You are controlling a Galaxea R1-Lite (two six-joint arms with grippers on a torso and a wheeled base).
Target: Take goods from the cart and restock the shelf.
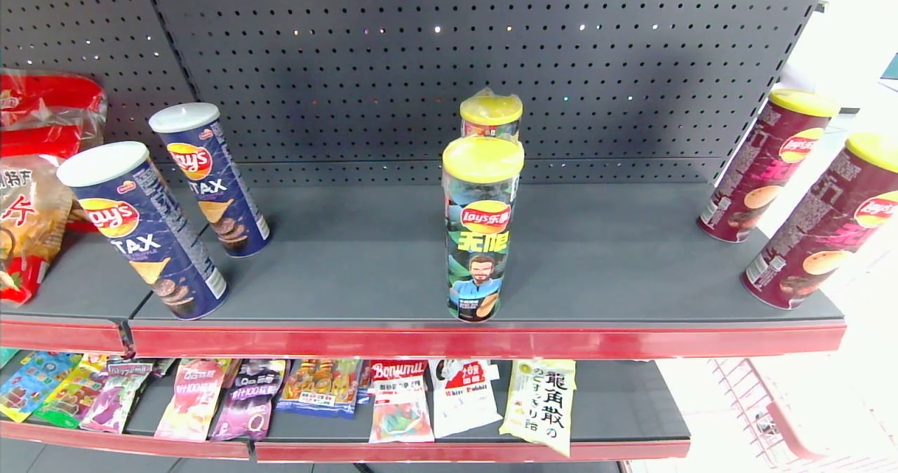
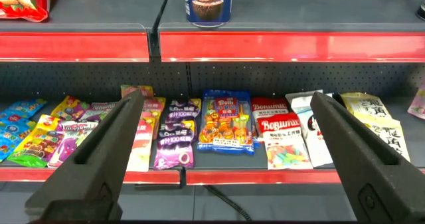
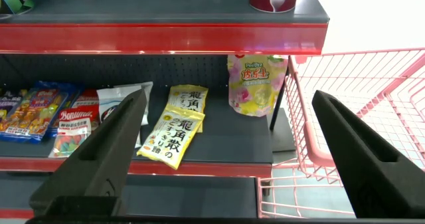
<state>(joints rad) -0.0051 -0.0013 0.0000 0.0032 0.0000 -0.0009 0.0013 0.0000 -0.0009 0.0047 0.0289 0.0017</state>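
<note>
On grey shelf (image 1: 603,269), chip cans (image 1: 481,248), pegboard (image 1: 421,59) behind

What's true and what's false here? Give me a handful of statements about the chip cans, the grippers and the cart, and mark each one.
1. Two blue cans stand at the left of the upper shelf. True.
2. The yellow-lidded cans lie on their sides. False: both stand upright, one behind the other.
3. The left gripper is open. True.
4. The right gripper holds one of the maroon cans. False: it is open and empty, and both maroon cans stand at the shelf's right end.
5. A pink cart stands beside the shelf's right end. True.
</note>
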